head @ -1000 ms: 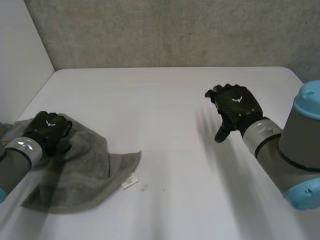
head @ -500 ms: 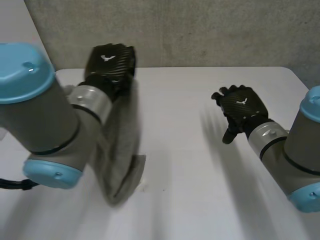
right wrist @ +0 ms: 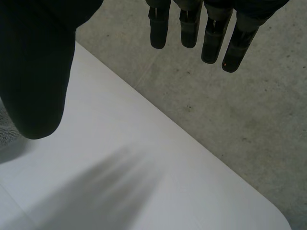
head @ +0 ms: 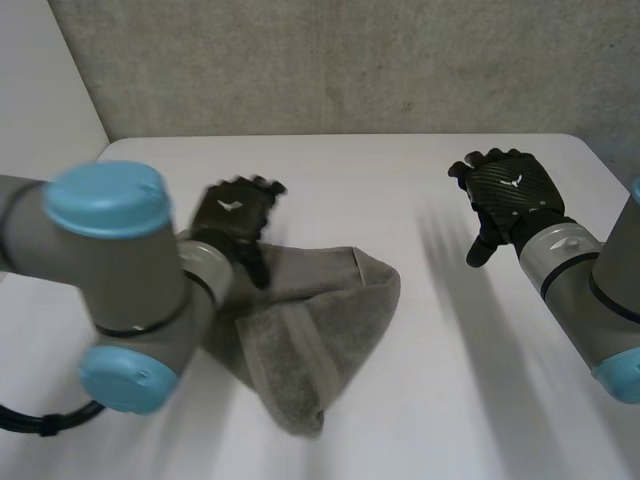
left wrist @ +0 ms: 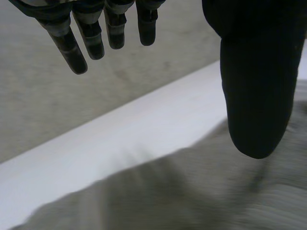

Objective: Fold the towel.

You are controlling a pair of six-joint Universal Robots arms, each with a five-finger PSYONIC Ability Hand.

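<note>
Head view: grey towel (head: pixel 320 330), one item, lies in a loose rumpled heap at left-centre of the white table (head: pixel 400 170); left hand (head: pixel 235 215) is over its far left part, right hand (head: pixel 510 190) raised well apart at the right. Left wrist view: fingers (left wrist: pixel 81 52) straight, spread from the thumb, holding nothing, cloth beneath the palm; right wrist view: fingers (right wrist: pixel 211 43) likewise relaxed and empty. Handling note, by judgement: spread the heap flat first, then pinch both corners of one edge and carry them squarely onto the opposite edge.
</note>
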